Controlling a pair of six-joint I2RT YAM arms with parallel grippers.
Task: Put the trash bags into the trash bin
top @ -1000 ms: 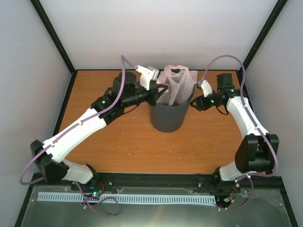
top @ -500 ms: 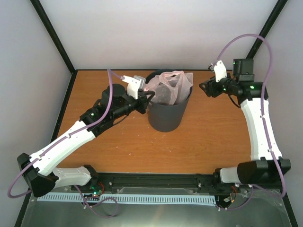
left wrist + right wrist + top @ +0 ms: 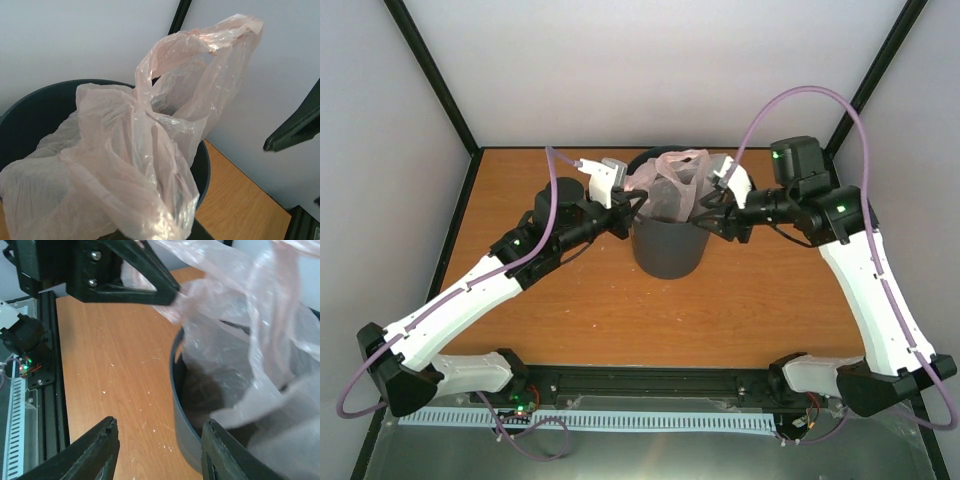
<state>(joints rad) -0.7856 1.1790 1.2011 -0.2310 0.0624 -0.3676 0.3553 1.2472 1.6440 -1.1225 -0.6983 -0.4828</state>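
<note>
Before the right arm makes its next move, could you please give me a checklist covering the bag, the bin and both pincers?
1. Trash bin upright on the table: ok.
2. Trash bag fully inside the bin: not ok. Its top and handle loop stand above the bin, and a fold hangs over the edge.
3. Right pincer open and empty: ok. Its fingers are apart and grip nothing.
4. Left pincer holding the bag: ok. Plastic bunches at its tip in the right wrist view, and it is closed.
</note>
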